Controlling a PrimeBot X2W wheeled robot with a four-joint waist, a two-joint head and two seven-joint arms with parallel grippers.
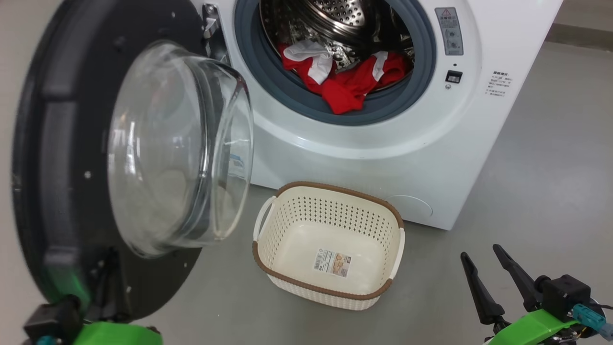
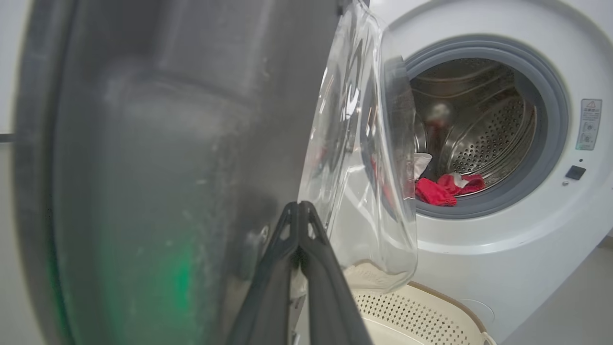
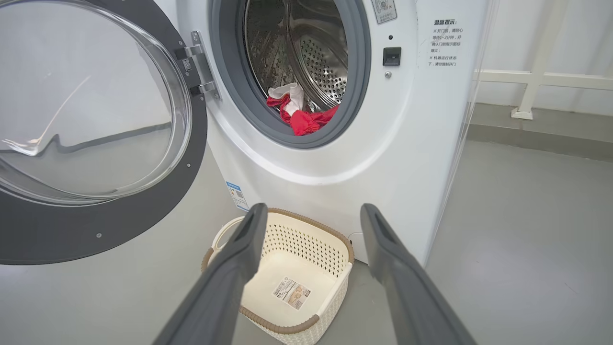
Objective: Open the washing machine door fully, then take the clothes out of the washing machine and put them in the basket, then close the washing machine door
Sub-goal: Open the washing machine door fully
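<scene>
The washing machine door [image 1: 62, 143] stands swung out at frame left, its glass bowl jutting toward the basket [image 1: 325, 211] on the floor [image 1: 536, 191] below the washing machine [image 1: 383, 148]. The clothes [image 1: 349, 86] spill over the drum's grey lip. The left pincer [image 2: 299, 208] is closed beside the door's black rim. The right pincer [image 1: 482, 256] gapes open at lower right over bare floor.

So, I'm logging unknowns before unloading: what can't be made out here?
- Count of bright red and white fabric clothes: bunched in the perforated steel drum, head view.
- Whether the shut left gripper touches the glossy black round door: blurred close-up, left wrist view.
- Print on the cream perforated plastic basket's sticker: too small, head view.
</scene>
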